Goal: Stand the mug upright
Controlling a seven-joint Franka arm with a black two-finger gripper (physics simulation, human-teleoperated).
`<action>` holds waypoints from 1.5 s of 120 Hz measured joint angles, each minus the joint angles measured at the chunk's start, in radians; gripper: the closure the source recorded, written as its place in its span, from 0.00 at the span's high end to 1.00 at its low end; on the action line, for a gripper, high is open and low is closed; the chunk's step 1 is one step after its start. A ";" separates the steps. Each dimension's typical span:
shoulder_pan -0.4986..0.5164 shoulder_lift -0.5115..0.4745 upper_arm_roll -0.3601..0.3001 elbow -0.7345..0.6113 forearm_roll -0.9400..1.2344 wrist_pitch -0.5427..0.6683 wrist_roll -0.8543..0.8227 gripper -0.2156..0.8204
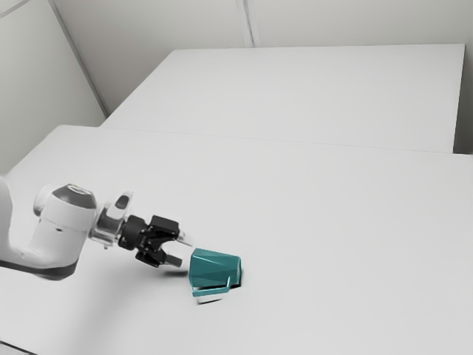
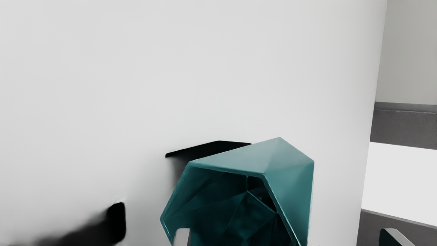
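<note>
The teal mug [image 1: 214, 268] lies on its side on the table [image 1: 332, 214], its open mouth turned toward the end effector [image 1: 181, 252] and its base toward the exterior view's right. Its handle [image 1: 212, 291] is on the side nearer the exterior camera. The end effector is spread wide just beside the mouth, with one fingertip [image 2: 182, 237] in front of the opening and the other beyond the mug's side.

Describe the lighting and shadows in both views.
Exterior view: even light on the pale table, a broad soft shadow near the arm, thin black shadow by the mug. Wrist view: a crisp-edged black shadow beside the mug, another dark patch with a smeared edge, the mug's inside deeply shaded, its outer facets paler.
</note>
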 joint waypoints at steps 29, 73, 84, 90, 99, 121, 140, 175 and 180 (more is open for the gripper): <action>0.001 -0.032 -0.026 -0.075 -0.136 0.006 0.068 0.79; -0.001 -0.042 -0.152 -0.076 -0.282 0.020 0.108 0.79; -0.001 -0.042 -0.168 -0.074 -0.303 0.025 0.112 0.66; -0.001 -0.042 -0.170 -0.074 -0.310 0.027 0.113 0.54; 0.000 -0.042 -0.171 -0.074 -0.316 0.029 0.115 0.36; 0.000 -0.052 -0.173 -0.068 -0.323 0.036 0.112 0.15; -0.001 -0.055 -0.186 -0.064 -0.325 0.045 0.102 0.08; -0.001 -0.059 -0.200 0.107 -0.214 0.076 0.076 0.05; -0.001 -0.057 -0.193 0.166 -0.122 0.083 0.066 0.05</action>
